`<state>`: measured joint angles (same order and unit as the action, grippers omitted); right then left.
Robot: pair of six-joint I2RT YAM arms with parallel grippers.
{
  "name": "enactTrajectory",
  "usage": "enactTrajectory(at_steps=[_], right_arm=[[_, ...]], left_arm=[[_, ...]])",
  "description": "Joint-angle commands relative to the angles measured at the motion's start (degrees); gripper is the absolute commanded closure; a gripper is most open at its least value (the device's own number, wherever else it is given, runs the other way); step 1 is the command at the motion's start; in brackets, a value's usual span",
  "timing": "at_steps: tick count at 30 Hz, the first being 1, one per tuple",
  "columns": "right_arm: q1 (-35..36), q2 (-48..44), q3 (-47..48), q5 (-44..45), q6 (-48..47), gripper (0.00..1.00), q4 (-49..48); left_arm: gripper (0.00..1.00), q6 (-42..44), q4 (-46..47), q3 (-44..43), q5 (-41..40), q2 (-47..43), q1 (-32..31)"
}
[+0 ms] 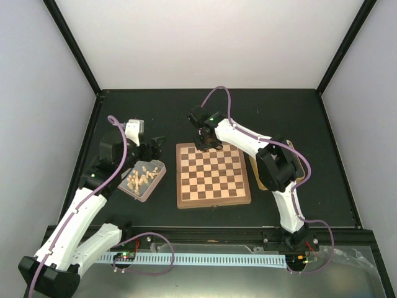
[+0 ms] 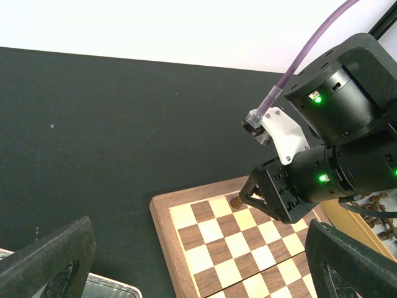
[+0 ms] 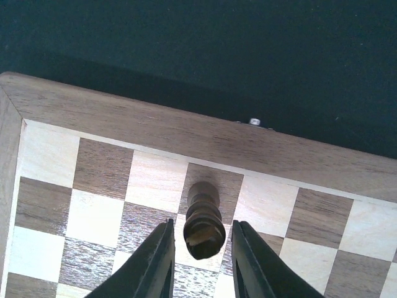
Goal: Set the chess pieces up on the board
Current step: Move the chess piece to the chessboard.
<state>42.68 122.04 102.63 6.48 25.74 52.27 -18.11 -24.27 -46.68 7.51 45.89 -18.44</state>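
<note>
The board (image 1: pixel 214 202) lies mid-table, its squares bare except at the far left. One dark brown chess piece (image 3: pixel 203 223) stands upright on a dark square of the far row, also in the left wrist view (image 2: pixel 236 202). My right gripper (image 1: pixel 205 144) is low over it, open, with a small gap between each finger (image 3: pixel 158 261) and the piece. My left gripper (image 1: pixel 155 144) is open and empty, hovering left of the board's far corner. More dark pieces (image 2: pixel 378 202) lie in a tray right of the board.
A metal tray (image 1: pixel 132 194) of pale cream pieces sits left of the board; its corner shows in the left wrist view (image 2: pixel 105 287). A tan tray (image 1: pixel 253 171) sits right of the board, mostly hidden by my right arm. Walls enclose the black table.
</note>
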Motion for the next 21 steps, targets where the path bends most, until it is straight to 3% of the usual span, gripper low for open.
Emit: enactTrajectory(at_steps=[1,10,21], right_arm=[[0.19,-0.60,1.21,1.06,0.02,0.71,0.27],[0.16,-1.09,0.52,4.08,0.01,0.85,0.97],[-0.35,-2.59,-2.57,5.68,0.80,0.85,0.43]], left_arm=[[0.06,0.01,-0.10,-0.06,-0.04,0.34,0.42],[0.06,-0.06,-0.10,-0.05,0.02,0.34,0.42],[0.06,-0.15,-0.13,0.09,0.23,0.34,0.42]])
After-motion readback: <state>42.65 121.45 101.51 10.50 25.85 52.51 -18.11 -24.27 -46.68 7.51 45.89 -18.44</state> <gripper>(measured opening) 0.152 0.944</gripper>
